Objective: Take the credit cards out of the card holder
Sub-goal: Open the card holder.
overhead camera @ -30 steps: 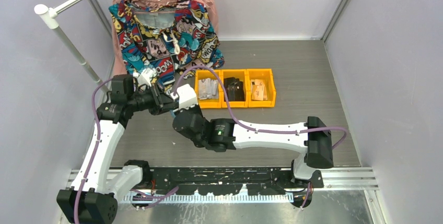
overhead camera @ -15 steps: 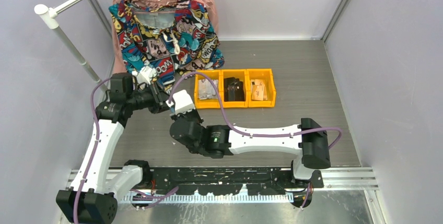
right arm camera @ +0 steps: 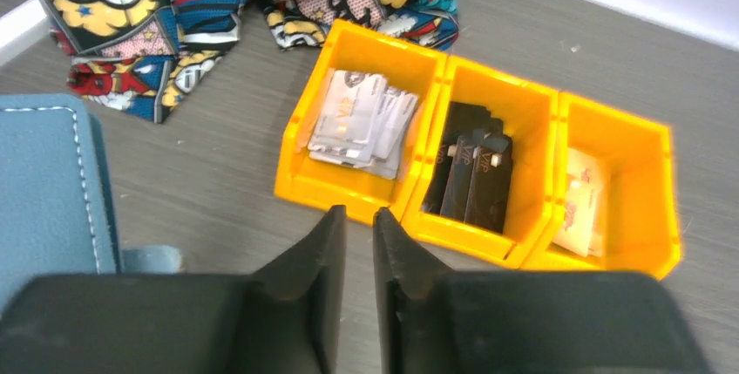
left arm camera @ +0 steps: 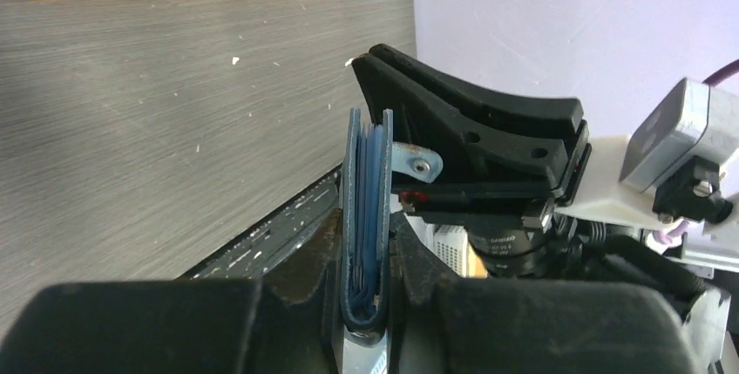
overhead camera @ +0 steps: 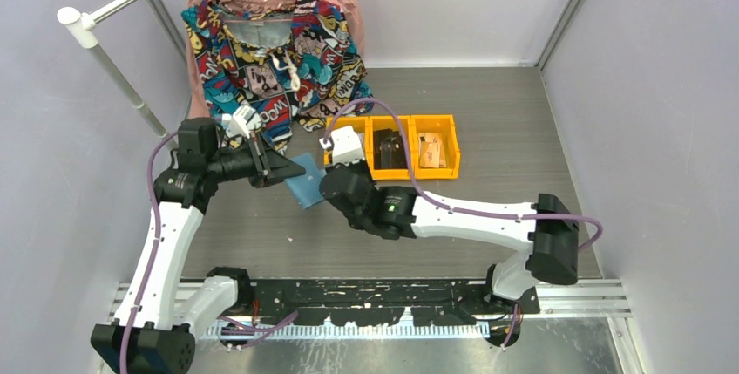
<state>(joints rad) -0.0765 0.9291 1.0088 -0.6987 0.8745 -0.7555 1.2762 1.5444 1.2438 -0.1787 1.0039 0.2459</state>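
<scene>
The left gripper (overhead camera: 283, 169) clamped the card holder (overhead camera: 305, 182) in mid-air, at eight o'clock from the orange bins (overhead camera: 390, 169). The right gripper (right arm camera: 355, 213) had closed on nothing. Its cards, hidden from me, likely stiff and slick: pinch a protruding edge.

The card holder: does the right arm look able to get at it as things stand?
Probably yes. The left gripper holds the card holder, and the right gripper sits close beside it with nothing between them. The right jaws are shut and must open first.

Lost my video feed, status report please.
Left claw shut on the card holder. Right claw shut beside it, no card visible. Nothing in the way.
</scene>
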